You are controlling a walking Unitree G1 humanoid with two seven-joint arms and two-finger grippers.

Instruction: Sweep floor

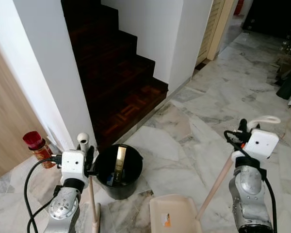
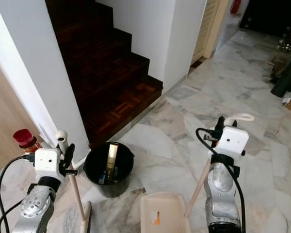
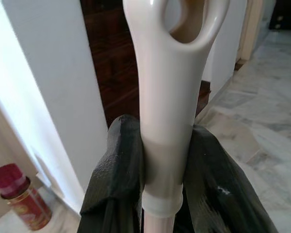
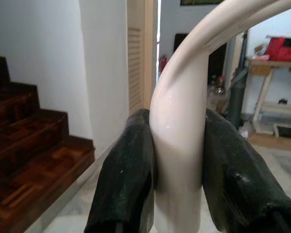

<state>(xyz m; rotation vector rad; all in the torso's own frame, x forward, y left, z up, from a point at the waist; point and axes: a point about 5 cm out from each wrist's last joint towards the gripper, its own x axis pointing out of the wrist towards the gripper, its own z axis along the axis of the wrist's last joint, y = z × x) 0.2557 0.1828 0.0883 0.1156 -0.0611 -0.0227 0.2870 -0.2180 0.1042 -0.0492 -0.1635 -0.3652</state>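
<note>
Left eye view: our left gripper (image 1: 89, 160) clamps the broom handle (image 1: 91, 196), shaft running straight down to the floor (image 1: 184, 160); our right gripper (image 1: 245, 132) clamps the dustpan handle (image 1: 216, 187). Dustpan (image 1: 172, 213) sits between our arms, just beside the black bucket (image 1: 117, 172).

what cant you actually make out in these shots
- Broom: the bottom edge of the eye views cuts off its head, so any bristles stay hidden.
- Dustpan: its front lip runs off the bottom edge in both eye views.
- Black bucket: a tall gold item stands inside; the dark interior hides what it is.
- Red-capped bottle: label too small to read.
- Dustpan handle: the right gripper's fingers cover its sides in the right wrist view.
</note>
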